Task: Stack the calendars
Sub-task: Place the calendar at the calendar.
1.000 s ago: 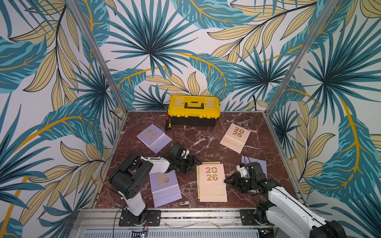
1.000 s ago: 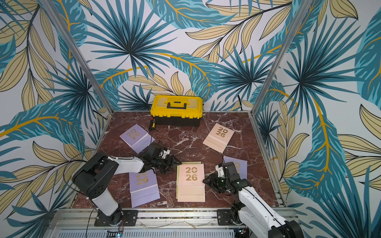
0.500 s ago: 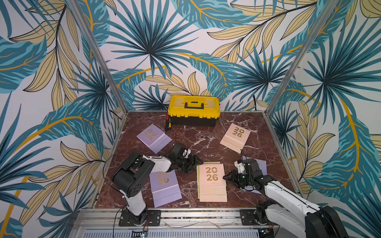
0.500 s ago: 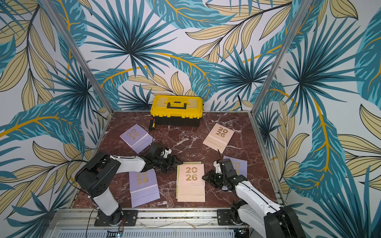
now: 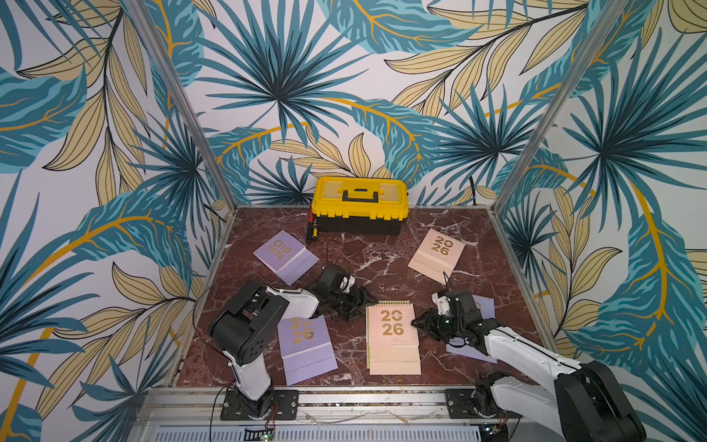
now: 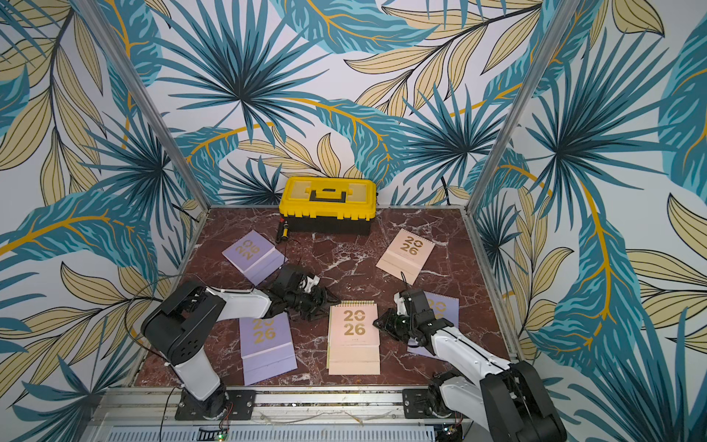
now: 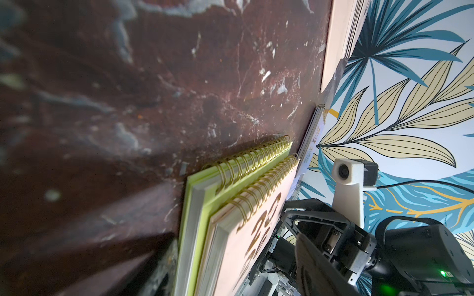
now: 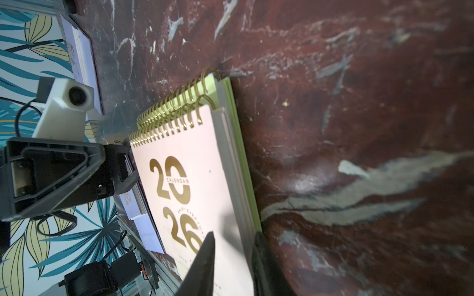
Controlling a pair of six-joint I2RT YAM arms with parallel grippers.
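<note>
The right gripper [image 8: 233, 238] has slid over from the lilac calendar [image 6: 445, 308] beside it and narrowed its jaws astride a side edge of the peach calendar [image 8: 184, 166], which lies on the lime green calendar [image 8: 227, 87]; whether they pinch yet I cannot tell. So two are stacked, while the front lilac calendar [image 5: 308, 348], far lilac calendar [image 5: 285, 254] and far peach calendar [image 5: 436, 250] wait loose.

centre peach calendar [image 5: 392, 344] atop lime calendar [image 8: 213, 87] | lilac calendars [image 5: 306, 348] flat, apart

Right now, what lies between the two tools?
The peach calendar, stacked on the lime calendar, lies between left tool and right tool; both top views show it.
</note>
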